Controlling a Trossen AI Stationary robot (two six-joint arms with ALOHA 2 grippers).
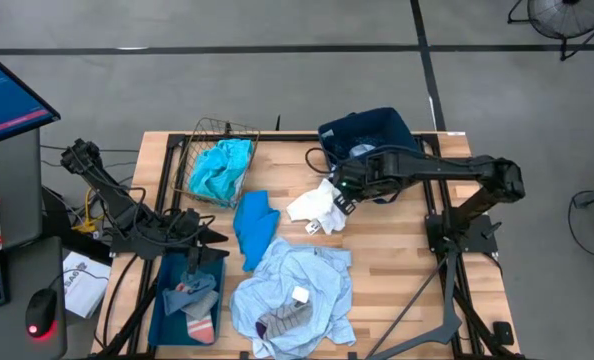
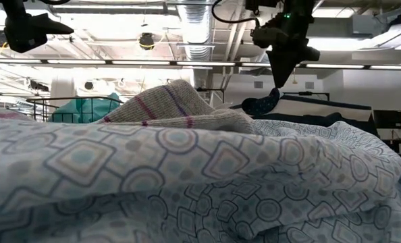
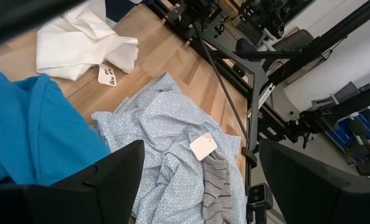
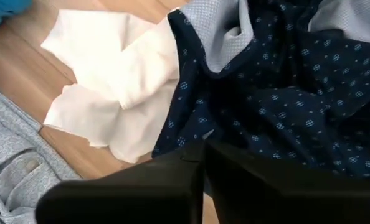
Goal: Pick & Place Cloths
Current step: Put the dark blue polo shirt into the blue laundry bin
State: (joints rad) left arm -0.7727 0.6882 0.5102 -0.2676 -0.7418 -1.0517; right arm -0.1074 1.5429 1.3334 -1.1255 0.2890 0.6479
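My right gripper [image 1: 340, 200] is over the white cloth [image 1: 317, 207], beside the navy bin [image 1: 377, 128], and shut on a navy cloth with white dots [image 4: 266, 93]. My left gripper [image 1: 217, 238] hovers open above the teal tray [image 1: 163, 300], which holds small socks [image 1: 195, 300]. The turquoise cloth [image 1: 220, 168] lies in a wire basket. The bright blue cloth [image 1: 254, 225] lies flat on the table. The pale blue-grey shirt [image 1: 297, 285] lies crumpled near the table's near edge, with a grey striped sock [image 1: 282, 321] on top. My right gripper pinches the navy dotted cloth at its lower edge [image 4: 194, 140] between the two shut fingers, coming from above and slanting down. In the low view the cloth [image 2: 261, 104] hangs off the fingertips and trails back toward the bin. Its pale inner side [image 4: 216, 31] shows.
The wire basket [image 1: 205, 135] stands at the far left of the wooden table [image 1: 397, 270]. A paper tag [image 1: 300, 295] lies on the shirt. The table's right near quarter is crossed by black rails and a dark metal stand. A monitor and desk items sit beyond the table's left edge.
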